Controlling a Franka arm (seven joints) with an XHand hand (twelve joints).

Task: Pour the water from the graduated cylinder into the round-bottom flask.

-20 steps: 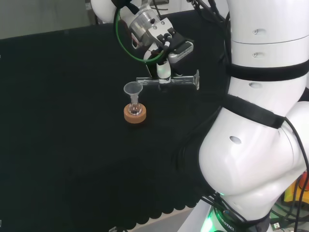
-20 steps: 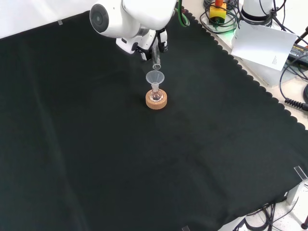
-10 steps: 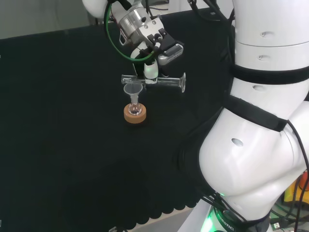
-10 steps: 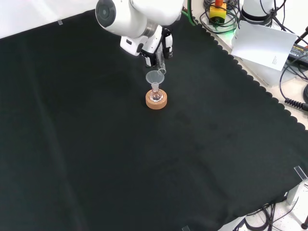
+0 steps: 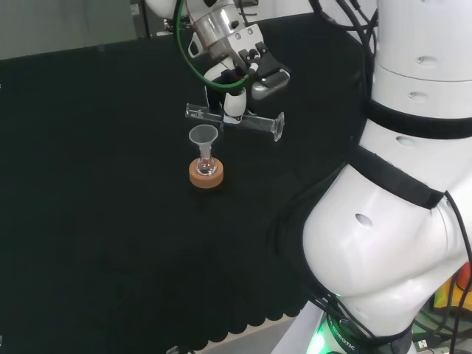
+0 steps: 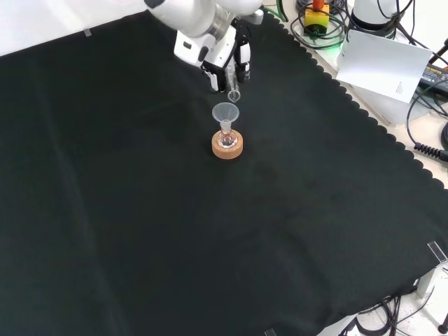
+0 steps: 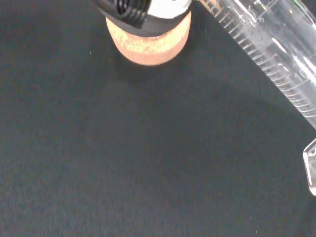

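My hand is shut on the clear graduated cylinder, which lies nearly level in the air. In the head view its mouth end points left and sits slightly higher than its foot. The mouth hangs just above a clear funnel set in the neck of the small round-bottom flask. The flask rests on a cork ring. From the front, the hand is above the funnel, the flask and the cork ring. The wrist view has the cylinder and the cork ring.
Black cloth covers the bench around the flask. My own white arm links stand at the right of the head view. Past the cloth's scalloped edge in the front view lie cables and a white box.
In the head view the hand carried the cylinder left over the funnel, then rose a little. The cylinder's mouth end has lifted, so it now sits slightly higher than the foot.
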